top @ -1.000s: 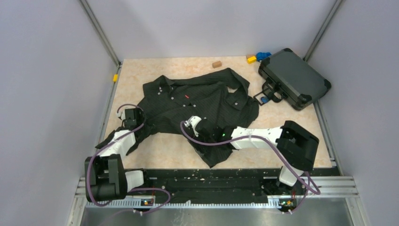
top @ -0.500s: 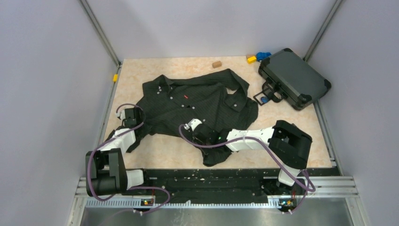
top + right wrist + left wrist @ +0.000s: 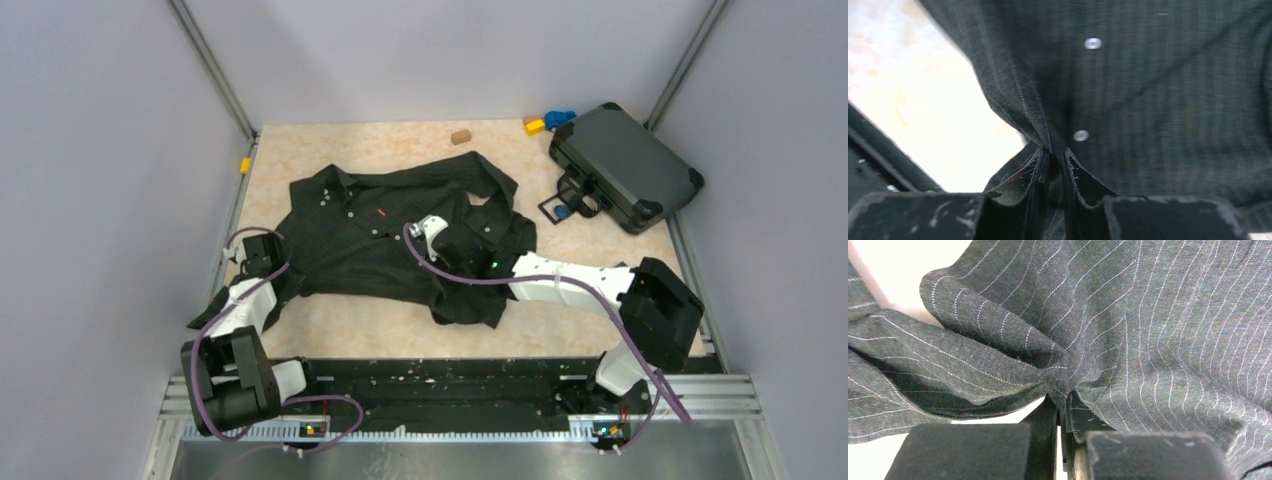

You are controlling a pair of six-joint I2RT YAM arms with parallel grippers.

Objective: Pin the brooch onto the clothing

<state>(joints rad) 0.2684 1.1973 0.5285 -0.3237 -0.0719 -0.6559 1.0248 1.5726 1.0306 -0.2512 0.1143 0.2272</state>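
Note:
The clothing (image 3: 350,240), a black pinstriped shirt, lies crumpled across the middle of the table, its small red tag (image 3: 381,213) facing up. My left gripper (image 3: 263,254) is shut on a fold at the shirt's left edge; in the left wrist view the fabric (image 3: 1148,315) bunches into the closed left gripper (image 3: 1063,399). My right gripper (image 3: 437,233) is shut on the shirt's front. In the right wrist view the right gripper (image 3: 1053,152) pinches cloth (image 3: 1158,90) beside a white button (image 3: 1080,135). A tiny blue round piece, likely the brooch (image 3: 566,212), lies by the case handle, far from both grippers.
A dark hard case (image 3: 625,165) sits at the back right. Left of its back corner lie a yellow block (image 3: 535,126) and a bright-blue toy piece (image 3: 560,118). A brown block (image 3: 460,136) rests near the back wall. A small yellow piece (image 3: 244,165) sits at the left edge.
The left gripper has pulled the shirt's edge leftward. The right gripper has moved away from the bases and to the right with cloth in it. The whole shirt has shifted left.

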